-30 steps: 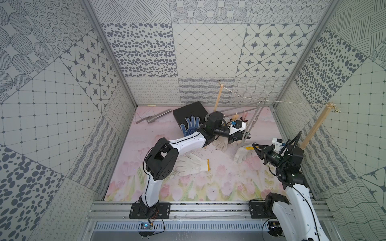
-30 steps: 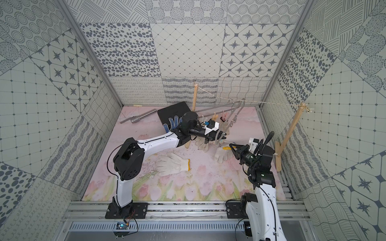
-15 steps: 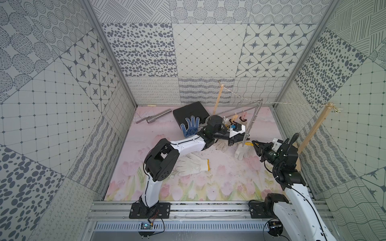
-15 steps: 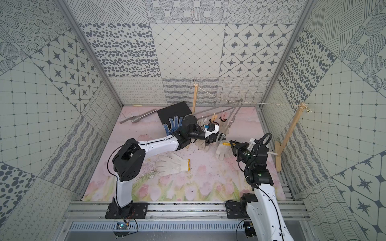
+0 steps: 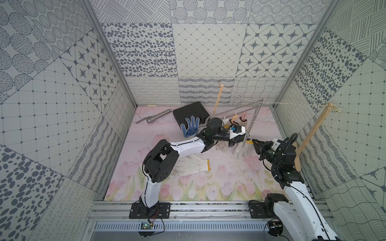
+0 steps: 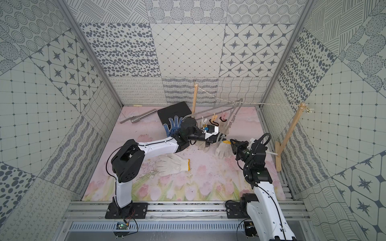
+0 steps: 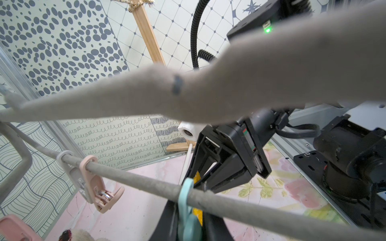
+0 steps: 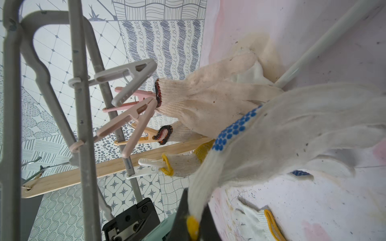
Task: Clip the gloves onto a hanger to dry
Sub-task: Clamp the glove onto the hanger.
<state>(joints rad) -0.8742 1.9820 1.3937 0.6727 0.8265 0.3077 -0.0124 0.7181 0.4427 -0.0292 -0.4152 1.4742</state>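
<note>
The grey hanger [image 5: 253, 121] hangs tilted from the string at the back right. My left gripper [image 5: 243, 140] [image 7: 189, 225] is shut on a mint peg [image 7: 187, 200] that rides on a hanger bar [image 7: 135, 179]. My right gripper [image 5: 253, 142] [image 8: 193, 227] is shut on the yellow cuff of a blue-dotted glove [image 8: 271, 129], right against the left gripper; the glove trails to the floor. Three cream gloves [image 8: 200, 100] hang from pegs by their cuffs. A blue-palmed glove [image 5: 190, 126] lies on the black pad. A cream glove [image 5: 192, 164] lies mid-floor.
Two wooden posts [image 5: 218, 98] [image 5: 313, 133] joined by string stand at the back and the right. A black pad [image 5: 191, 110] and a metal tube [image 5: 155, 117] lie at the back left. A loose pink peg and a loose grey peg hang on the hanger bar.
My right gripper has edged the glove's cuff up and closer to the left gripper at the hanger. The left gripper has shifted slightly with the peg.
</note>
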